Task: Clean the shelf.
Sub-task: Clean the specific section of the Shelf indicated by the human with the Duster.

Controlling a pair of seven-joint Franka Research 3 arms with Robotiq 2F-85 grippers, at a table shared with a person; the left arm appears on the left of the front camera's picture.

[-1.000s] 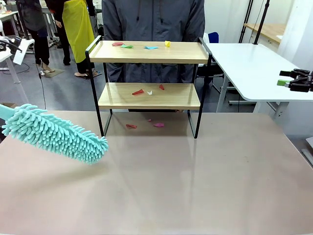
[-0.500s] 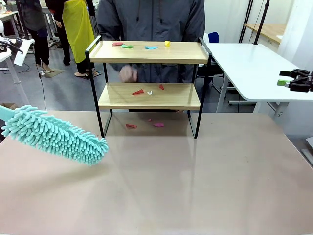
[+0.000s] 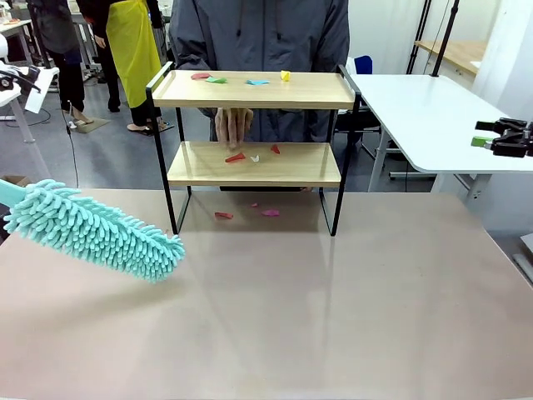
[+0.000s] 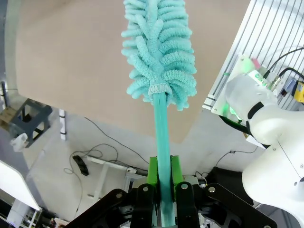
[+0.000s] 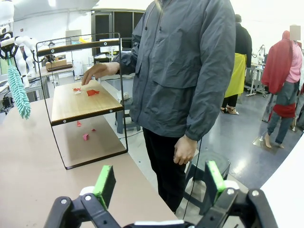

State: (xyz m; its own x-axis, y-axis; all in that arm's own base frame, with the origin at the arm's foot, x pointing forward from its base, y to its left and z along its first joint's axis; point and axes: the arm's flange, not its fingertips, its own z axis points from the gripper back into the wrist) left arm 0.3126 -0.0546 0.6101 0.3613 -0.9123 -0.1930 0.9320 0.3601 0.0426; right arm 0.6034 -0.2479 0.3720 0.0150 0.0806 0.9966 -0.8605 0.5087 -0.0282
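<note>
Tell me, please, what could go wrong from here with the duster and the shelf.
The person's hand hangs over the lower board of the shelf; a sweep there might strike it. The left pincer grips the duster far down its thin handle, so pressing could tilt it. Paper scraps may simply fall onto the table.

The shelf (image 3: 308, 89) has matt wooden boards in a black metal frame; the duster (image 3: 96, 229) is fluffy cloth, the table (image 3: 333, 317) smooth.

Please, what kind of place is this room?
Probably a robotics lab or workshop: a white robot arm stands by the table, the left gripper holds a duster, and a white worktable stands beside.
</note>
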